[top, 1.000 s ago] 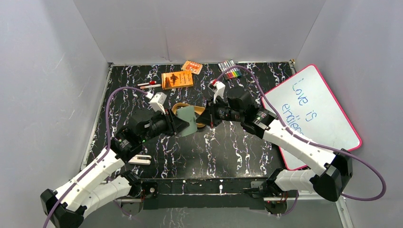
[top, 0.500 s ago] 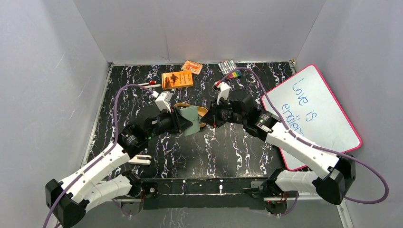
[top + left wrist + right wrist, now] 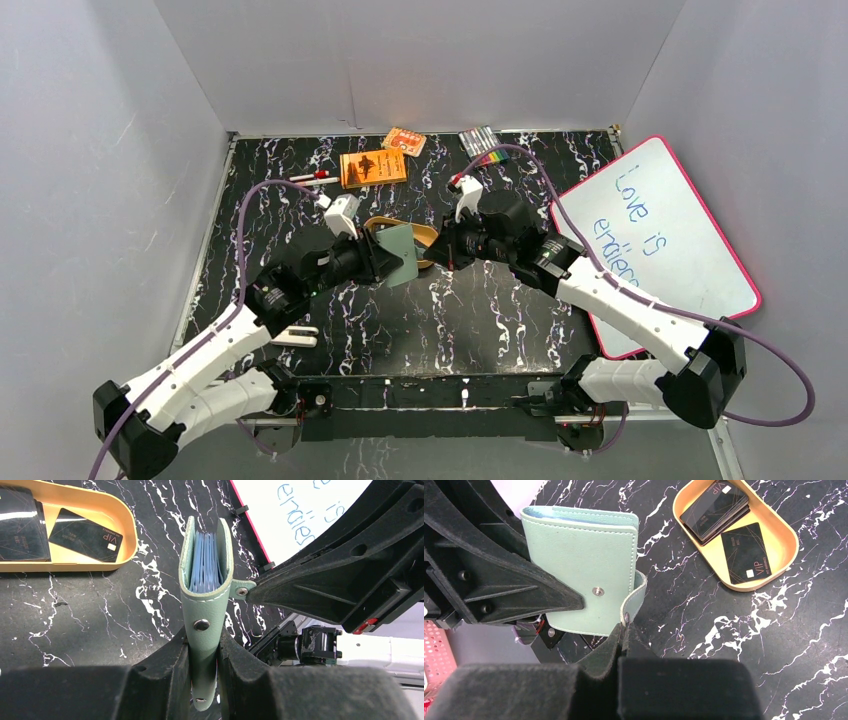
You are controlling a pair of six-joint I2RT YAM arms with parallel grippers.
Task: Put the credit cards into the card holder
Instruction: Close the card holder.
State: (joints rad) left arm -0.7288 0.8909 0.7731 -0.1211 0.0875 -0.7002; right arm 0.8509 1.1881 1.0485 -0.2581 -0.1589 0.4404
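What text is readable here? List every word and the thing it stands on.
"Love is": blue handwriting on the whiteboard.
"endle": second line there, the rest hidden.
"VIP": on the single black card in the tray.
"VIP": on the stack's top card.
Cards' fine print, orange booklet, orange packet: too small to read.
Green card holder: no text seen.

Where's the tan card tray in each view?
Top external: tray mid-frame, mostly hidden behind the card holder.
Left wrist: tray in the top left corner, cards inside.
Right wrist: tray at top right.
Shared landmark: the mint card holder, next to the tray in all three.
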